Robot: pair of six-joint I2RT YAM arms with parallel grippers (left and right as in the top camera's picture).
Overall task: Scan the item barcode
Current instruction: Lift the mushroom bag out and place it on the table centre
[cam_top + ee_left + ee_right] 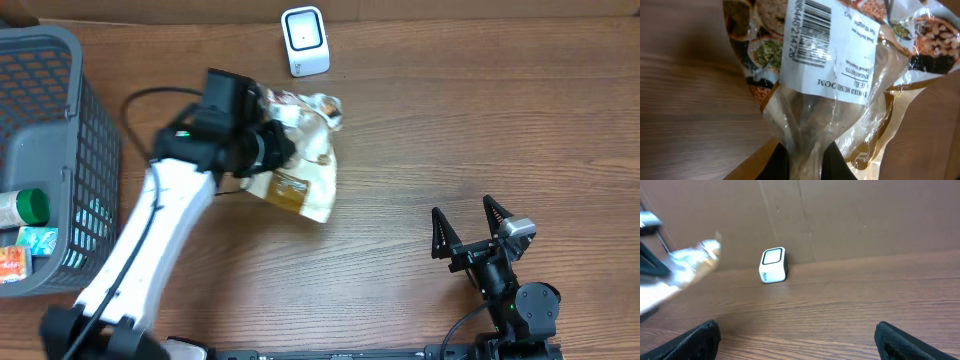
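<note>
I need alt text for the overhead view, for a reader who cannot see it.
The left gripper, jaws shut, holds a crinkled clear plastic food bag over a brown wooden table, near a small white box-shaped scanner. The right gripper rests open at lower right; a grey plastic basket stands left.

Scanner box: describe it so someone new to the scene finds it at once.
Start at the brown wooden table and follow its far edge, where the cardboard wall rises. There stands a small white rounded box with a dark-framed window. Unlike the crinkled printed food bag nearer the middle, it is rigid and plain white.
</note>
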